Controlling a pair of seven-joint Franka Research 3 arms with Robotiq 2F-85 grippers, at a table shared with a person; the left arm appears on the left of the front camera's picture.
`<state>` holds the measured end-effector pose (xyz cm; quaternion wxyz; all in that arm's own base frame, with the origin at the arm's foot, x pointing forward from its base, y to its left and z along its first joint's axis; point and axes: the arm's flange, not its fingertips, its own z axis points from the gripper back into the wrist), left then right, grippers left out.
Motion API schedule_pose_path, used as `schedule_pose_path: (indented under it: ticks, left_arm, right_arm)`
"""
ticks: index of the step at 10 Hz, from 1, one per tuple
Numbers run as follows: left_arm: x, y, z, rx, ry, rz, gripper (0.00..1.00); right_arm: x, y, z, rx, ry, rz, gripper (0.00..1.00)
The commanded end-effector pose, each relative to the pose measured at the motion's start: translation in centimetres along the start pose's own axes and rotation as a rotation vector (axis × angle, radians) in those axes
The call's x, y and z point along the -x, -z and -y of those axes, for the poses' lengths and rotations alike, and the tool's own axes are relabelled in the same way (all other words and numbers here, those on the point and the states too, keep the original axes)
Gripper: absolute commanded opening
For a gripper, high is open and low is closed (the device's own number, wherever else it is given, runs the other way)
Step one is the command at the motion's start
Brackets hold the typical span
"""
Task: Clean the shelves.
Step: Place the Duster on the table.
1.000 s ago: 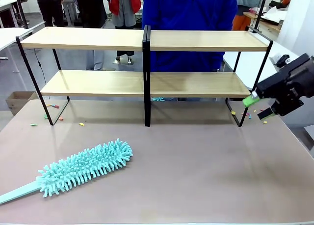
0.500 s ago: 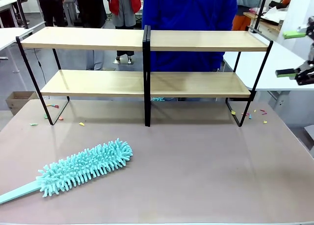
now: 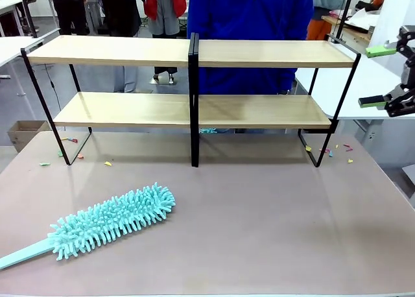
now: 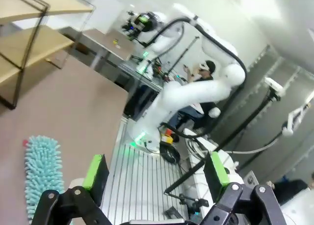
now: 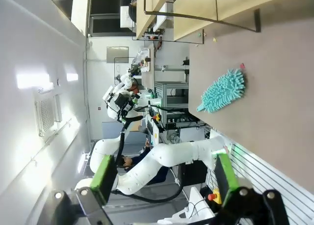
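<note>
2 tools spread apart, right tool (image 3: 384, 76) cropped at frame edge, duster (image 3: 111, 221) handle cut off

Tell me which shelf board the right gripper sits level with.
The upper board. The open right gripper hangs off its right end, above the lower board, empty.

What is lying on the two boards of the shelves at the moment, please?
Both boards of the shelves look bare. The duster lies on the table in front. Scraps lie on the table by the frame's feet. Fine dust cannot be judged.
</note>
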<state>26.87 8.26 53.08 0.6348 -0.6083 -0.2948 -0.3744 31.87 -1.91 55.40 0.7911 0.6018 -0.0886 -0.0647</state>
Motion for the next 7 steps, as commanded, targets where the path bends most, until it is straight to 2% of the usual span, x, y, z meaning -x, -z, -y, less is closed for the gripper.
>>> schedule_pose_path:
  ticks: [1,7]
  left_arm:
    - [0.23,-0.5,0.22,0.049,0.044,-0.029,1.0]
    - [0.23,-0.5,0.22,0.049,0.044,-0.029,1.0]
  right_arm:
    - [-0.33,-0.44,-0.08,-0.019,-0.024,0.001,1.0]
    - [-0.33,-0.44,-0.08,-0.019,-0.024,0.001,1.0]
